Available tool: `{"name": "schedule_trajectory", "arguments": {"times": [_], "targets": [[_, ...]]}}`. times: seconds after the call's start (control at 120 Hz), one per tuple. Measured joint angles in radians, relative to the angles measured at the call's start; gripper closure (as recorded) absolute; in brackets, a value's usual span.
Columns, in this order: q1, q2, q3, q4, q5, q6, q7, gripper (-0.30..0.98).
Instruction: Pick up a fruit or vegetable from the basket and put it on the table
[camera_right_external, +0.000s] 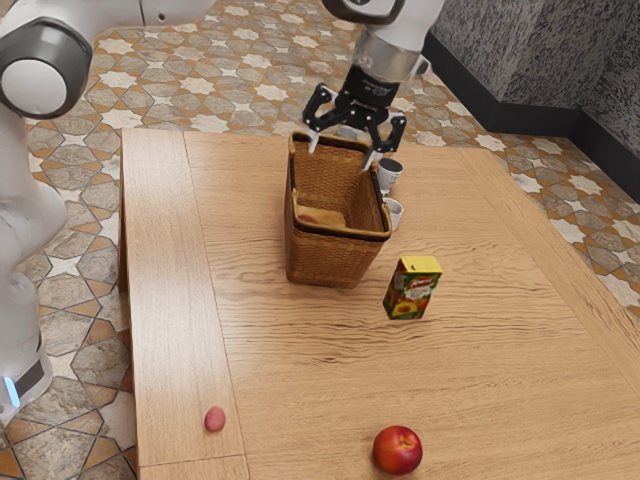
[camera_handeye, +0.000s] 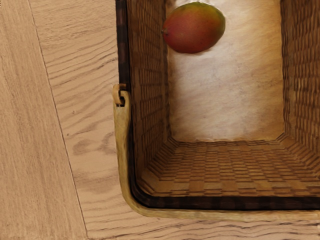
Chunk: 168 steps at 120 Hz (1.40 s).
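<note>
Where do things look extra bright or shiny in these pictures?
Wrist view: the basket floor is washed pale, its woven walls darker. Exterior view: the table has a soft pale sheen toward the view's left, and a blue light glows on the arm's base.

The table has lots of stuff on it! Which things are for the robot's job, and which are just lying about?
For the job: gripper, basket, mango-like fruit inside it, table.

Just lying about: carton, round red fruit, small pink thing, cup, second cup.
</note>
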Motion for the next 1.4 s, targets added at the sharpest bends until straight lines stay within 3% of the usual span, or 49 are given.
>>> {"name": "schedule_trajectory", "arguments": {"times": [0.292, 0.467, 0.533, 0.725, 0.933, 1.1, 1.208, 1.325, 1.4], "targets": [[0.055, -0.063, -0.02, 0.002, -0.016, 0.076, -0.362, 0.0], [0.05, -0.091, -0.021, 0.002, -0.018, 0.074, -0.438, 0.0], [0.018, -0.104, -0.021, 0.002, -0.018, 0.071, -0.358, 0.0], [-0.054, -0.098, -0.038, 0.002, 0.077, 0.068, -0.083, 0.0], [-0.04, -0.073, -0.034, 0.03, 0.099, 0.079, 0.339, 0.0], [0.002, -0.05, -0.029, 0.023, 0.097, 0.129, 0.646, 0.0], [0.057, -0.017, -0.03, 0.015, 0.026, 0.213, 0.88, 0.0], [0.091, -0.002, -0.026, -0.014, 0.02, 0.265, 1.089, 0.0], [0.082, -0.054, -0.023, -0.085, 0.039, 0.285, 1.203, 0.0]]}}
